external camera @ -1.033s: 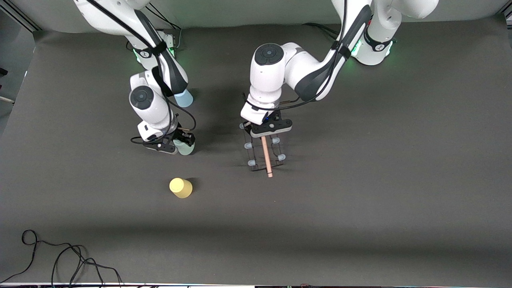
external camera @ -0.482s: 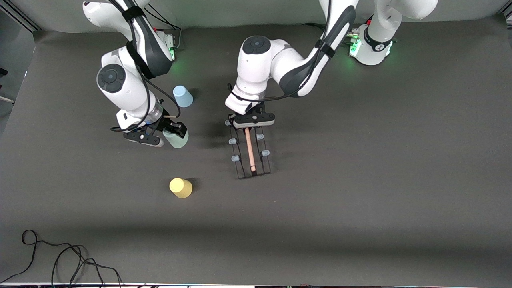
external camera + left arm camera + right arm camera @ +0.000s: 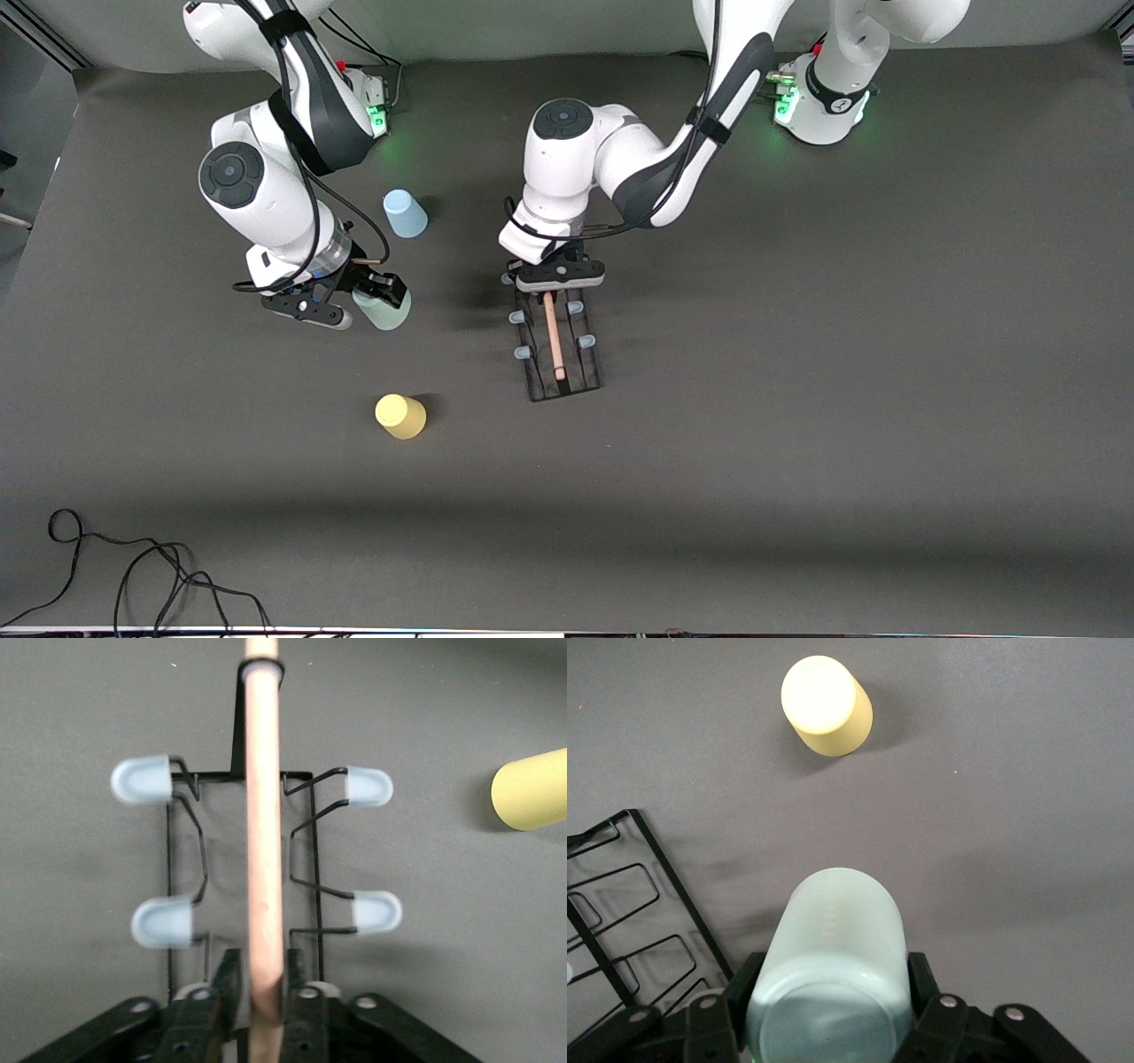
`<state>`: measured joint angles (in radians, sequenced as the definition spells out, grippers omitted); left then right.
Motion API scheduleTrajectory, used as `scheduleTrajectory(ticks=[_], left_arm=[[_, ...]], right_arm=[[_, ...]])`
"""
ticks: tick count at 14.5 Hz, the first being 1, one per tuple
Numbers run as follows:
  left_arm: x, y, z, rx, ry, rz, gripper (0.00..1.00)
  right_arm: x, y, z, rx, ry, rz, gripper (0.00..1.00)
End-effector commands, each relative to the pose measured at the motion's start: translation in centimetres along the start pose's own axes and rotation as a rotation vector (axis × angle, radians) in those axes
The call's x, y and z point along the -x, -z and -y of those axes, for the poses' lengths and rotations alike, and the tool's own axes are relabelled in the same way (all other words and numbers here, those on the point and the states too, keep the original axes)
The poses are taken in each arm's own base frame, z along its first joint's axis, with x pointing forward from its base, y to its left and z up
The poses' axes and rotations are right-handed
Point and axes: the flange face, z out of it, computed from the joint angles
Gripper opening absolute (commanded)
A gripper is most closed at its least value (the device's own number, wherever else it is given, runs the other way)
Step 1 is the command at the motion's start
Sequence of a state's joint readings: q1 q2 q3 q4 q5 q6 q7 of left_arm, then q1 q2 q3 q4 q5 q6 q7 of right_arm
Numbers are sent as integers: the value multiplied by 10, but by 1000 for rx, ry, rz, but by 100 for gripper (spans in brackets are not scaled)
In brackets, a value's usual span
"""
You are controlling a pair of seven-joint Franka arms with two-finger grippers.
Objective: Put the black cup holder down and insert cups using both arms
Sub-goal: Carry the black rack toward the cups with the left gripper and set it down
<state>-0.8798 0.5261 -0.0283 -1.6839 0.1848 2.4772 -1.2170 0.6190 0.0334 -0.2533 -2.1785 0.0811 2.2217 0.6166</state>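
Your left gripper [image 3: 551,293] has opened around the wooden rod handle [image 3: 264,842] of the black cup holder [image 3: 558,341], which sits mid-table under it. Your right gripper [image 3: 353,301] clamps the pale green cup [image 3: 830,966] above the dark grey table mat [image 3: 797,354], toward the right arm's end. The yellow cup [image 3: 400,416] stands nearer the front camera, the light blue cup [image 3: 404,213] farther. A black cable [image 3: 133,576] lies coiled at the table's near edge.

Dark grey table mat [image 3: 797,399], black cable [image 3: 133,576] – looped, at the edge nearest the front camera
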Motion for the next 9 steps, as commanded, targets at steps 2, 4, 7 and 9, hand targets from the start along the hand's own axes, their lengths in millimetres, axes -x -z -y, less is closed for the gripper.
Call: scheduleTrajectory(ticks=[2, 4, 7, 9], left_arm=[[1, 13, -7, 0, -2, -25, 100], [-9, 33, -4, -16, 8, -27, 100], [-38, 85, 6, -23, 37, -51, 100], [-74, 123, 28, -23, 51, -58, 100]], right_arm=[[0, 11, 4, -19, -32, 6, 0], [2, 12, 5, -21, -31, 4, 0], [4, 18, 17, -23, -89, 0, 0], [22, 23, 44, -11, -94, 15, 0]])
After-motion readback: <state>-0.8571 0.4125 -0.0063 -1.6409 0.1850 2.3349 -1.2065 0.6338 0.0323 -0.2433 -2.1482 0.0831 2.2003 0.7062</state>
